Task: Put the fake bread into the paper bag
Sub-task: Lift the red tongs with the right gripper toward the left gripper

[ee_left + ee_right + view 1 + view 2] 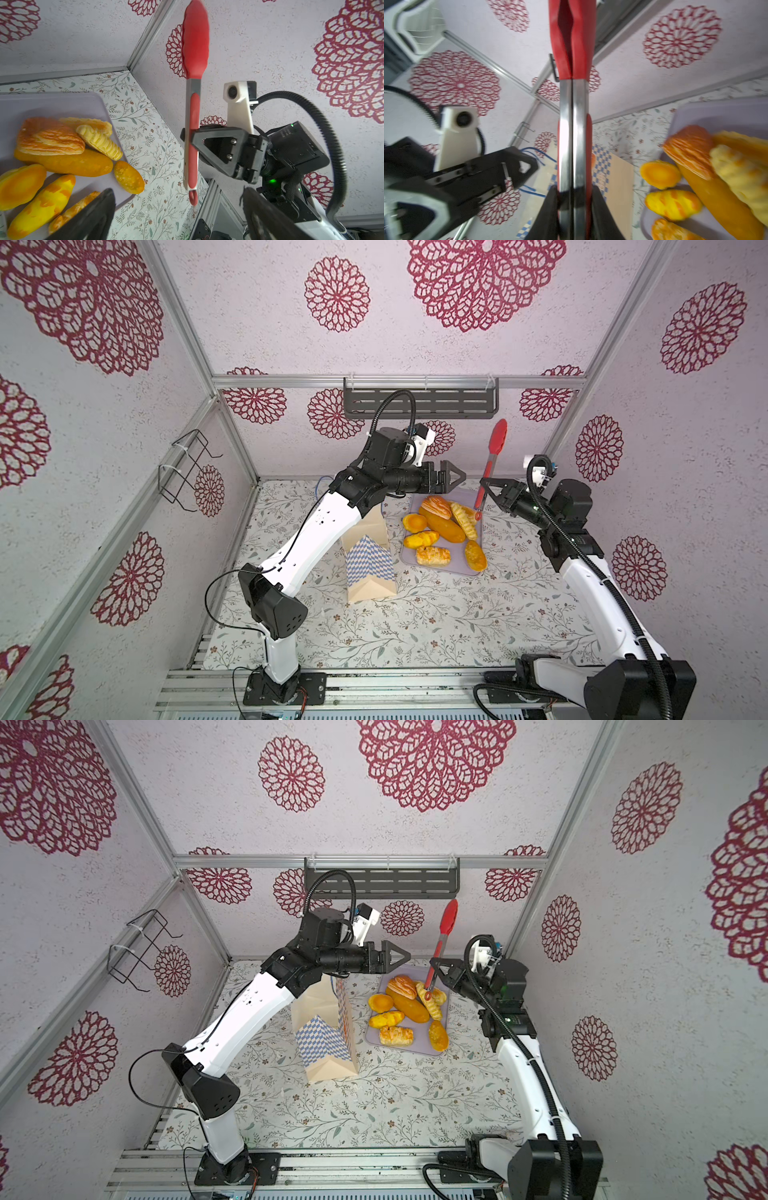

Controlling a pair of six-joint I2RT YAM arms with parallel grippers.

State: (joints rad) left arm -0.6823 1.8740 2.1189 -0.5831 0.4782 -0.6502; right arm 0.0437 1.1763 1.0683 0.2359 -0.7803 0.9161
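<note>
Floral cloth covers the table (415,635), and pale walls (291,344) printed with crimson rosettes close it in. Toward the back right we find a flat lilac tray (456,562), which holds all the fake bread (444,526) we can see: at least seven glossy pieces (a long orange-brown loaf, a striped pastry lying on it, a braided stick, a round bun, a yellow loaf, a flaky pastry, an oval bun at the tray's right edge). Just left of the tray stands the paper bag (368,568), upright, its blue-and-white chequered side toward us. Its mouth lies under the left forearm in both top views, so we cannot tell what is inside. None of the bread touches the bag.

Raised near the tray's back left corner hangs the left gripper (457,479), its jaws spread wide with nothing between them. Facing it, the right gripper (487,486) is clamped on the handle of red tongs (493,452), which stand nearly upright, red heads up, arms pressed together, loop end over the back of the tray. On the back wall we see a dark slotted rack (419,404), and on the left wall a wire basket (185,470).
</note>
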